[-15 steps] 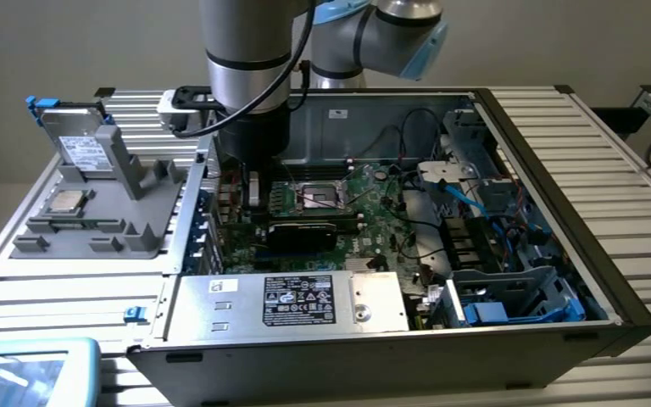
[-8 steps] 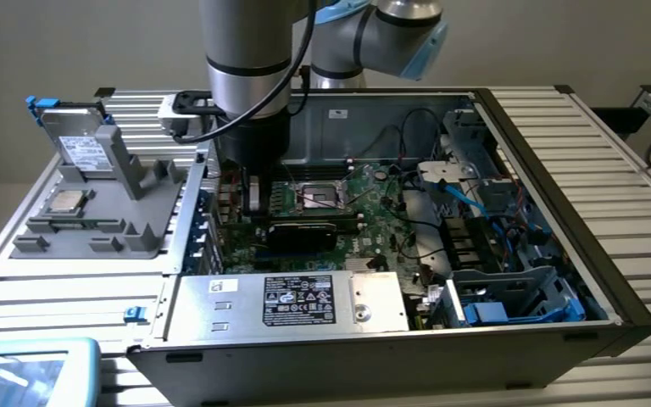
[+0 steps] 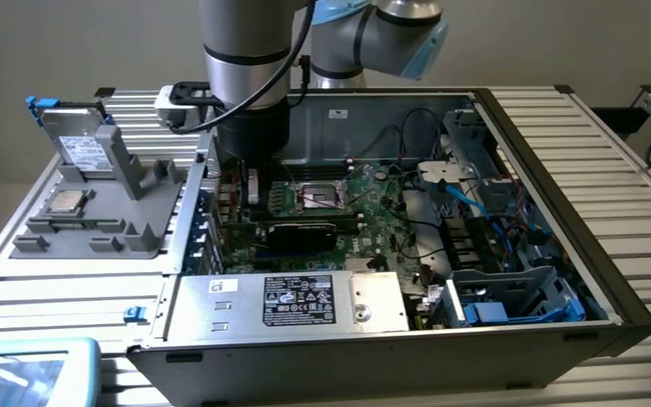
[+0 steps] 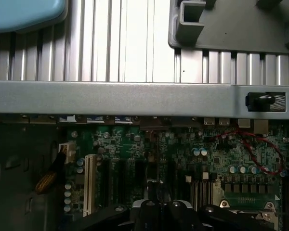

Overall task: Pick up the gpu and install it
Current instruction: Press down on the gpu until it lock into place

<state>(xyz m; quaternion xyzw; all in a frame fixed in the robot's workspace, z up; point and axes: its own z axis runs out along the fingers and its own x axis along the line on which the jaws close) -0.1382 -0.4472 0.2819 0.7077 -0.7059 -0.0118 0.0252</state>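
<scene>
Grey tray (image 3: 77, 229) parked on tabletop (image 3: 31, 288), clear of open case (image 3: 552, 170). Your hand (image 3: 254, 197) clenched, low over motherboard (image 3: 382, 212), nothing visibly gripped. Just right: gpu (image 3: 303, 233), apparently seated in its slot, so no grip needed.

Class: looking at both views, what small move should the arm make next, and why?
Probably a short, straight press downward: the shut gripper sits low inside the case, and the gpu lies across the motherboard by it, perhaps not fully seated.
</scene>
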